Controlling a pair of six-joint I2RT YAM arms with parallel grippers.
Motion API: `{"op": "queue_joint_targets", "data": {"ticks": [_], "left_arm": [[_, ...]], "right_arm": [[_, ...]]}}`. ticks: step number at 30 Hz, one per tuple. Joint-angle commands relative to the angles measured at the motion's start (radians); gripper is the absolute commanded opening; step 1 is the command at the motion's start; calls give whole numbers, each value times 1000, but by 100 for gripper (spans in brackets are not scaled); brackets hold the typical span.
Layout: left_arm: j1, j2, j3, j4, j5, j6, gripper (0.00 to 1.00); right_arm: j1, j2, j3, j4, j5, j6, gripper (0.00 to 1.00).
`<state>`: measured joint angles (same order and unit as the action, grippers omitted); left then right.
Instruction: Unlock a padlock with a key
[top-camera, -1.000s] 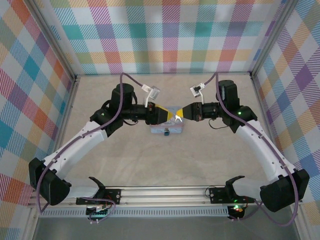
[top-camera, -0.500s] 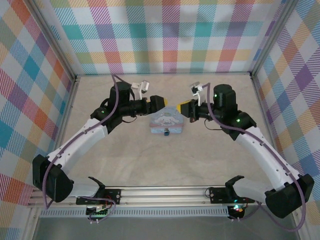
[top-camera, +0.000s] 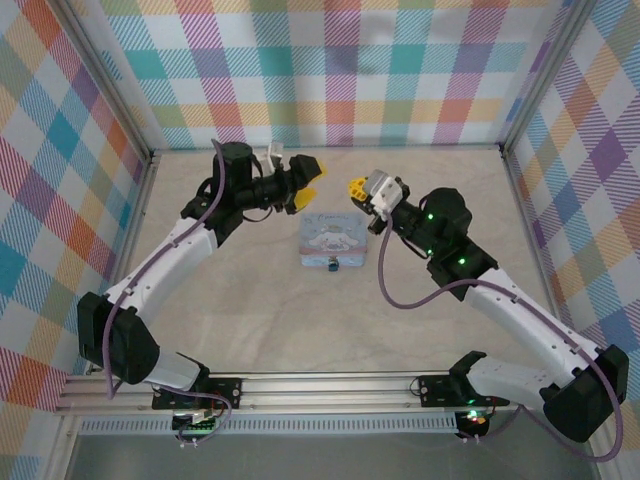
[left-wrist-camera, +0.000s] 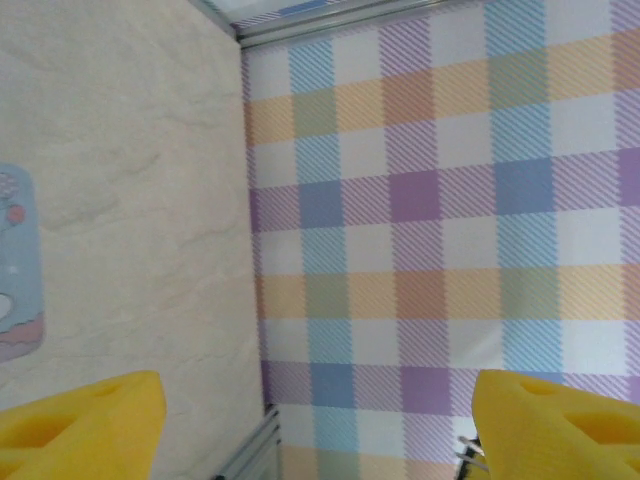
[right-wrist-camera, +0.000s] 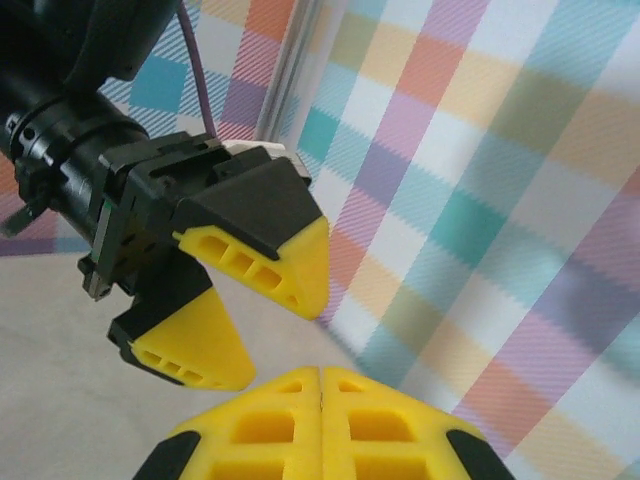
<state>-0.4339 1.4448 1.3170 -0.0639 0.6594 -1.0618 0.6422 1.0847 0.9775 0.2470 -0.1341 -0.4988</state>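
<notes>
Left end effector (top-camera: 305, 185), right end effector (top-camera: 355, 188) clear of tin (top-camera: 332, 238); padlock (top-camera: 332, 265) exposed.

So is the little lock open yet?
Can't tell: the padlock, at the near edge of the tin, is too small to read. The left gripper is open and empty, the right gripper shut, most likely on something small, both off the tin. If it's locked, turning the key is left.

Left arm (top-camera: 165, 265) and right arm (top-camera: 520, 320): white link shells, black cylindrical joint housings. A purple cable (top-camera: 392, 290) runs externally along each arm. Green indicator lights (top-camera: 463, 262) sit on the joints. Gripper fingers (right-wrist-camera: 270, 265): black bodies, yellow wedge tips with slotted cut-outs.
</notes>
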Motion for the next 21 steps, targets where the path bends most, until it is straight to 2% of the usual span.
{"op": "queue_joint_targets", "data": {"ticks": [1, 5, 11, 21], "left_arm": [[9, 6, 53, 90, 66, -119, 79], [-4, 18, 88, 141, 108, -194, 74], [-48, 50, 154, 84, 177, -211, 66], [-104, 84, 207, 101, 241, -245, 55]], "right_arm": [[12, -15, 10, 133, -15, -193, 0], [25, -16, 7, 137, -68, -216, 0], [27, -11, -3, 161, -80, -218, 0], [28, 1, -7, 150, -94, -247, 0]]}}
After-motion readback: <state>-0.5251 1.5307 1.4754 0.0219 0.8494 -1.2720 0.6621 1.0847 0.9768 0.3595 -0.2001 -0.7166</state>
